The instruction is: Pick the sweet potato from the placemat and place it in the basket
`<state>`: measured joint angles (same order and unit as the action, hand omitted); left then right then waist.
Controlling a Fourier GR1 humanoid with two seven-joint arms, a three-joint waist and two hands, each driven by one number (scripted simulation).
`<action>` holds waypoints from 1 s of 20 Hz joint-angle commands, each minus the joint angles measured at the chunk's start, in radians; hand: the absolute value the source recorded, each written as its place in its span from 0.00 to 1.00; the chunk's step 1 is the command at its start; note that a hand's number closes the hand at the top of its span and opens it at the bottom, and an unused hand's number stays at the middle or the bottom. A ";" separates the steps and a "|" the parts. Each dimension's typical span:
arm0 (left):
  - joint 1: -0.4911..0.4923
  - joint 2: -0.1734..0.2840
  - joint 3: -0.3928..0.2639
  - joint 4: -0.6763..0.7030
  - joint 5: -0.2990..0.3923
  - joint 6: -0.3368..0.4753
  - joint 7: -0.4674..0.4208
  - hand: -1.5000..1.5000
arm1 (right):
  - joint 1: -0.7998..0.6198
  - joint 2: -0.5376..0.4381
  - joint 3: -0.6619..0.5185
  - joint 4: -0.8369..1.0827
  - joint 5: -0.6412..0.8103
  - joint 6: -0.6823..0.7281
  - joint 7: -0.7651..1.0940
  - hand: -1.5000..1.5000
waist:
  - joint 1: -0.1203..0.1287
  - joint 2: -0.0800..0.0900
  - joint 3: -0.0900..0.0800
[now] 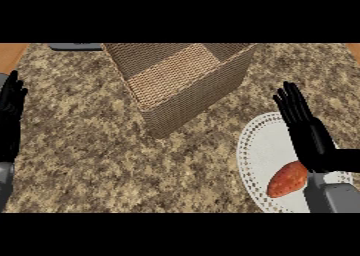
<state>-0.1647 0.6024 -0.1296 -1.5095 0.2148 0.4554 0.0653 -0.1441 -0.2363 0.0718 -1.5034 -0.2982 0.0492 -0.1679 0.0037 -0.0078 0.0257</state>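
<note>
Head view is showing the orange-brown, oblong sweet potato [288,179] lying on the round white lace-edged placemat [261,150] at the near right of the speckled granite worktop [87,135]. Right hand [310,135] is hovering above it, fingers straight. Left hand [6,117] is resting open at the left edge. Square woven wicker basket [184,82] is sitting far centre.

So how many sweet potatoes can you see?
1. The sweet potato lies on the white placemat at the lower right, just beside the right hand. The basket's inside shows none, though its walls hide part of it.
</note>
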 commanded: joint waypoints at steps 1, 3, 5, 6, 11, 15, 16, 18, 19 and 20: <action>0.049 0.006 -0.019 -0.087 -0.025 -0.037 -0.002 0.50 | -0.038 0.017 -0.039 -0.003 -0.011 -0.048 0.048 1.00 | 0.003 0.006 -0.025; 0.020 0.007 -0.045 -0.050 -0.049 -0.077 -0.078 0.50 | 0.003 0.052 -0.063 -0.052 0.009 -0.171 0.085 1.00 | -0.010 0.005 -0.027; -0.042 0.021 -0.084 -0.036 -0.051 -0.143 -0.085 0.50 | -0.105 0.055 -0.125 -0.040 0.009 -0.302 0.209 1.00 | -0.024 0.008 -0.028; -0.059 0.045 -0.079 -0.060 -0.042 -0.181 -0.093 0.50 | -0.098 0.081 -0.120 -0.052 0.037 -0.359 0.202 1.00 | -0.022 0.006 -0.028; -0.058 -0.005 -0.138 -0.062 -0.043 -0.204 -0.088 0.50 | -0.231 0.232 -0.004 0.005 0.050 -0.782 0.069 0.00 | 0.018 0.011 -0.028; -0.067 0.008 -0.117 -0.053 -0.029 -0.224 -0.067 0.50 | -0.334 0.162 0.016 0.062 0.286 -0.988 0.268 0.00 | 0.001 0.003 -0.032; -0.045 0.000 -0.112 -0.030 -0.029 -0.221 -0.105 0.50 | -0.328 0.111 0.021 0.110 0.339 -1.006 0.303 0.00 | 0.000 0.004 -0.035; -0.047 -0.016 -0.127 -0.026 -0.046 -0.203 -0.103 0.50 | -0.330 0.014 0.050 0.182 0.410 -0.992 0.428 0.00 | -0.014 0.001 -0.041; -0.038 -0.003 -0.127 -0.035 -0.047 -0.205 -0.086 0.50 | -0.299 -0.034 0.065 0.230 0.444 -0.971 0.470 0.00 | -0.012 0.000 -0.040; -0.051 -0.006 -0.129 -0.040 -0.049 -0.204 -0.083 0.50 | -0.305 -0.080 0.069 0.258 0.461 -0.941 0.531 0.00 | -0.023 -0.003 -0.043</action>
<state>-0.2128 0.5986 -0.2522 -1.5479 0.1744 0.2495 -0.0228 -0.4407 -0.1875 0.1035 -1.3548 0.0382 -0.8722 0.1939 -0.0060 -0.0065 -0.0113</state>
